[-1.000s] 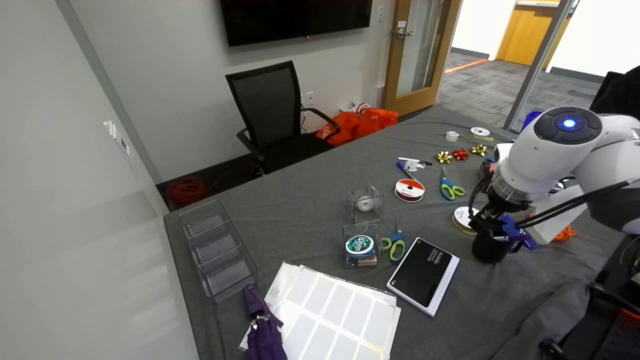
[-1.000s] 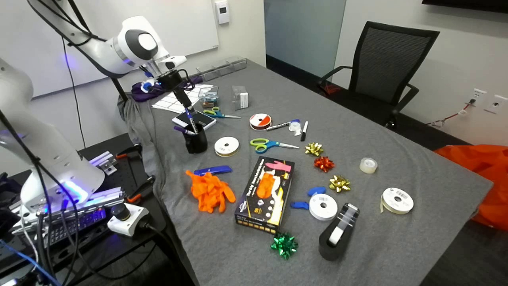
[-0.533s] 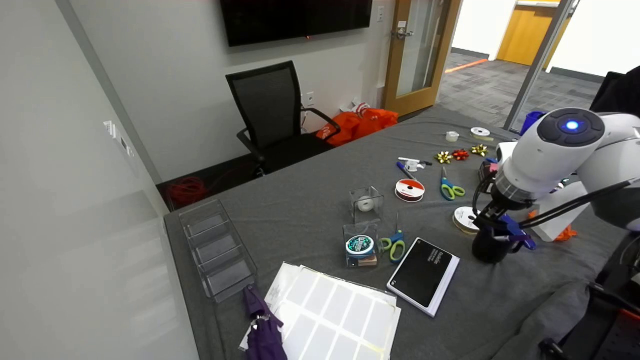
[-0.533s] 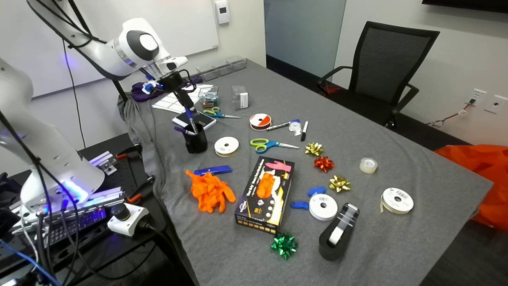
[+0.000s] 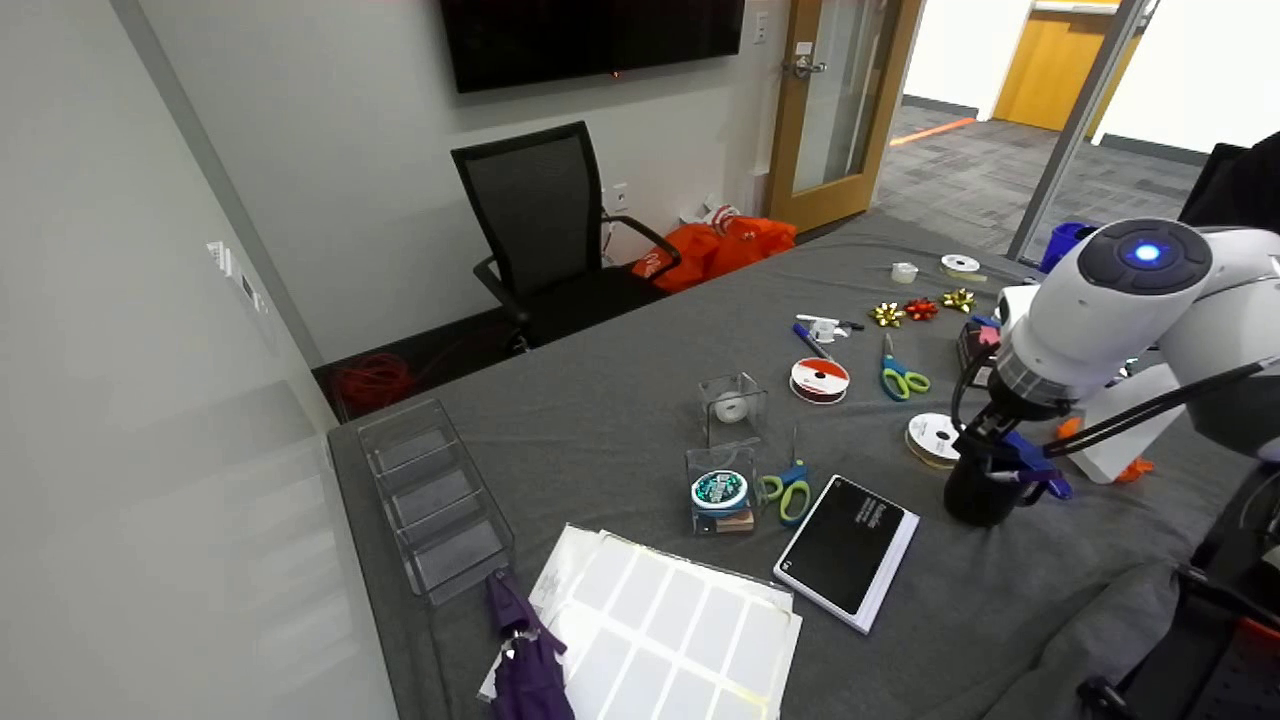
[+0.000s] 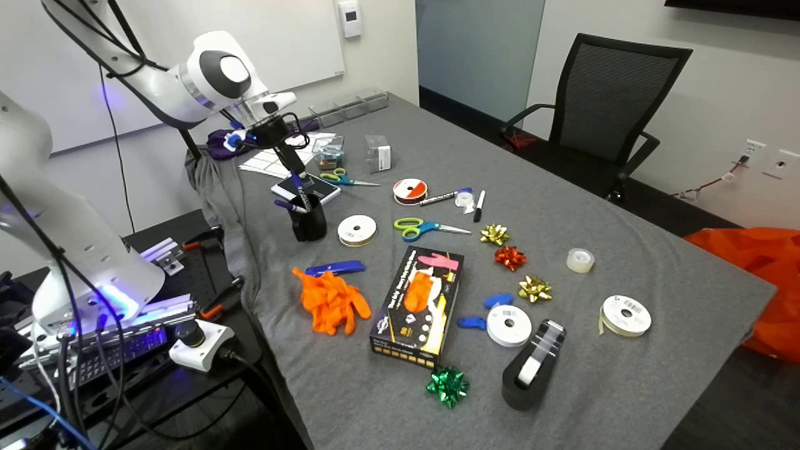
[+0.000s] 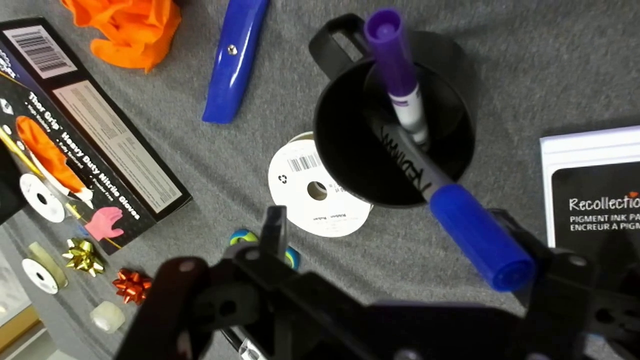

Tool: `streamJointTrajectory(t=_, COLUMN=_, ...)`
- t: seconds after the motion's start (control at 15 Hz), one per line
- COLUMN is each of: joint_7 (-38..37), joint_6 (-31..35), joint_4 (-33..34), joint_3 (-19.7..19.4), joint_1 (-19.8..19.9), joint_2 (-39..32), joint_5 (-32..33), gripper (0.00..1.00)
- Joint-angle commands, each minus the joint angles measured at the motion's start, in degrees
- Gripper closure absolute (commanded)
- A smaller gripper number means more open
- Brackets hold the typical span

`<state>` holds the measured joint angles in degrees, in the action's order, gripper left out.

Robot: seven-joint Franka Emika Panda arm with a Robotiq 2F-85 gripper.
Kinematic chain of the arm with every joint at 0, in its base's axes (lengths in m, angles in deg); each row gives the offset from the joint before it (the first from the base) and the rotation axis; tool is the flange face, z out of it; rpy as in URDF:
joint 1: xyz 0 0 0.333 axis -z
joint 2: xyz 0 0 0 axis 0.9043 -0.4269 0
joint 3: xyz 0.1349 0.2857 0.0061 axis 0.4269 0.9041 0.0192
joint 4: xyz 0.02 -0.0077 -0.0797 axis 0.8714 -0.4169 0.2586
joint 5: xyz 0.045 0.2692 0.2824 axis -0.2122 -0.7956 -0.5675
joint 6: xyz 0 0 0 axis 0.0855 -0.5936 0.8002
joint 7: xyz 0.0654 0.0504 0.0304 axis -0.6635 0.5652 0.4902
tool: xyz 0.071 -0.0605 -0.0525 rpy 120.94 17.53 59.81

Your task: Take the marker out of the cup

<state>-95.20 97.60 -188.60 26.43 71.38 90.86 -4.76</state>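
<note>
Technician: What is the present condition?

Supervisor: In an exterior view, the black mug (image 5: 977, 498) stands upright on the tabletop (image 5: 600, 440), near a ribbon spool (image 5: 930, 442). The jaws hang over its mouth; their spread cannot be told from that angle.

Technician: What does it contain?

Supervisor: In an exterior view, the mug holds a purple-capped marker (image 6: 289, 205), low across the rim, and a blue-capped marker (image 6: 302, 190), rising more steeply with its upper end close to the jaws. The task sentence names no colour, but position suggests the blue-capped marker as the target.

Technician: Is it secured?

Supervisor: Apparently not. In the wrist view the jaws are spread wide and nothing is clamped between them. The blue cap (image 7: 480, 237) is just beside one side of the jaws; contact cannot be confirmed.

Technician: Which faults are possible?

Supervisor: Three. Off-centre closure: with the cap near one side, closing may push the marker against the rim and tip the mug. Cap separation: a hold on the cap alone may leave the barrel behind. Snagging: both barrels lie close together inside, so a slanted pull may drag the purple-capped marker out.
</note>
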Motion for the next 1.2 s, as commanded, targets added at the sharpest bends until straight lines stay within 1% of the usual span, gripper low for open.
streamJointTrajectory(t=0.0, joint_7=0.2, joint_6=1.8, joint_4=-0.9, joint_3=-0.6, joint_1=0.5, joint_2=-0.6, joint_5=0.1, gripper=0.0)
streamJointTrajectory(t=0.27, joint_7=-0.3, joint_6=1.8, joint_4=-1.2, joint_3=-0.7, joint_1=0.4, joint_2=-0.7, joint_5=-0.5, gripper=0.0)
streamJointTrajectory(t=0.33, joint_7=0.0, joint_6=1.9, joint_4=-1.3, joint_3=-0.8, joint_1=0.4, joint_2=-0.8, joint_5=-0.7, gripper=0.25)
streamJointTrajectory(t=0.4, joint_7=-0.1, joint_6=2.0, joint_4=-1.3, joint_3=-0.8, joint_1=0.4, joint_2=-0.8, joint_5=-0.7, gripper=0.28)
streamJointTrajectory(t=0.47, joint_7=-0.1, joint_6=2.1, joint_4=-1.3, joint_3=-0.8, joint_1=0.4, joint_2=-0.8, joint_5=-0.8, gripper=0.34)
streamJointTrajectory(t=0.87, joint_7=-1.0, joint_6=3.4, joint_4=-1.3, joint_3=-0.8, joint_1=0.4, joint_2=-0.8, joint_5=-0.7, gripper=0.77)
streamJointTrajectory(t=1.0, joint_7=-3.3, joint_6=4.8, joint_4=-1.3, joint_3=-0.9, joint_1=0.5, joint_2=-0.7, joint_5=0.4, gripper=0.91)
streamJointTrajectory(t=1.07, joint_7=-4.3, joint_6=5.2, joint_4=-1.3, joint_3=-0.9, joint_1=0.6, joint_2=-0.6, joint_5=0.6, gripper=0.97)
streamJointTrajectory(t=1.13, joint_7=-5.1, joint_6=5.3, joint_4=-1.2, joint_3=-0.9, joint_1=0.5, joint_2=-0.6, joint_5=0.8, gripper=0.99)
